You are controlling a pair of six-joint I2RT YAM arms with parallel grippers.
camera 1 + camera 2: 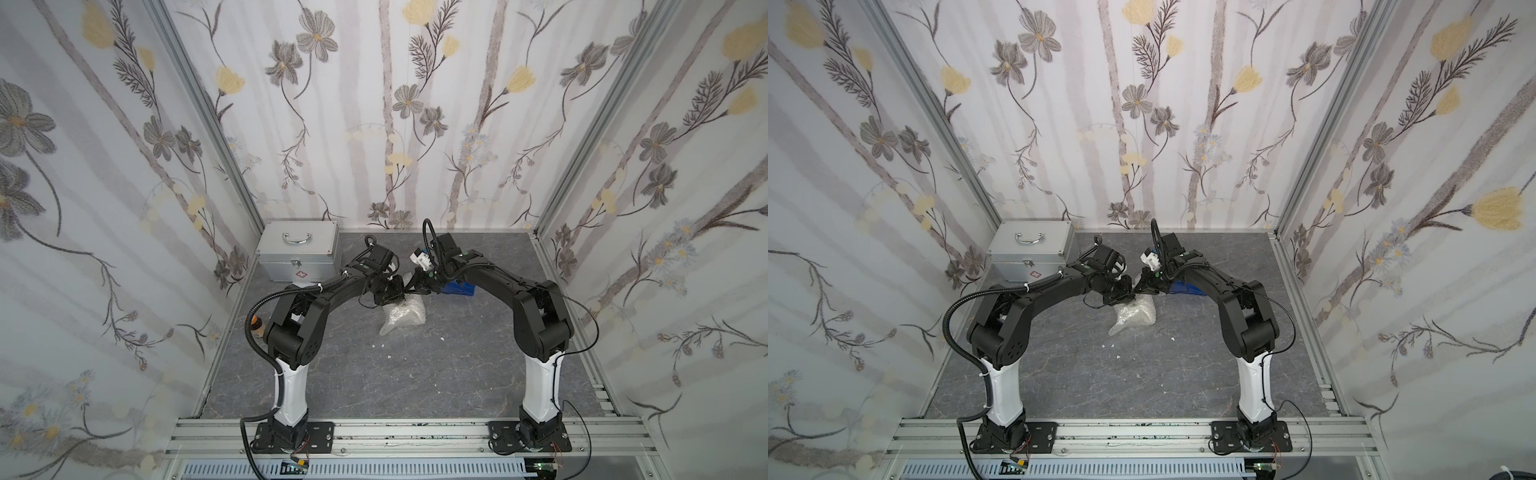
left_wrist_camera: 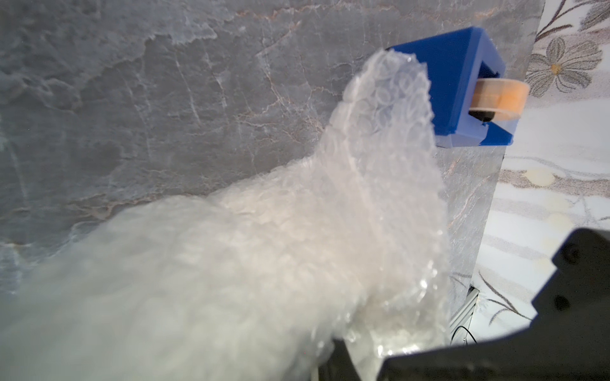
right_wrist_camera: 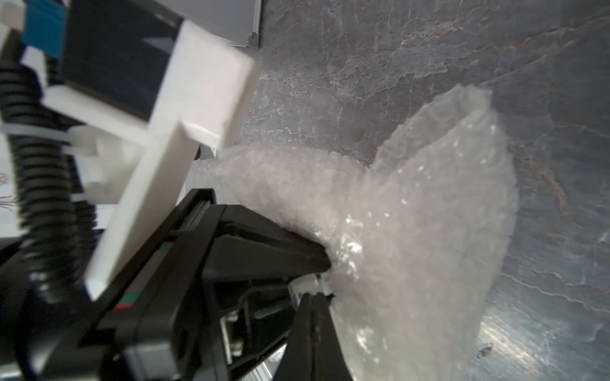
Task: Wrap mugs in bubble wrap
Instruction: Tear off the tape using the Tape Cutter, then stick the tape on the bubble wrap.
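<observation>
I observed the bubble wrap point(image 1: 402, 318) bunched into a bundle near the middle of the bench point(image 1: 374, 374), lower part resting on the surface, top gathered upward. The left gripper point(image 1: 402, 296) had its jaws closed on the upper fold. The right gripper point(image 3: 312, 297) met it tip to tip, jaws fully closed, empty, just beside the fold. The blue tape dispenser point(image 1: 457, 289) stood behind the right gripper; a metal case point(image 1: 297, 251) sat in the far left corner.

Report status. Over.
Both shut: left pincer on wrap, right pincer empty. Wrap bunched on table, mug unseen. Blue dispenser close behind.
</observation>
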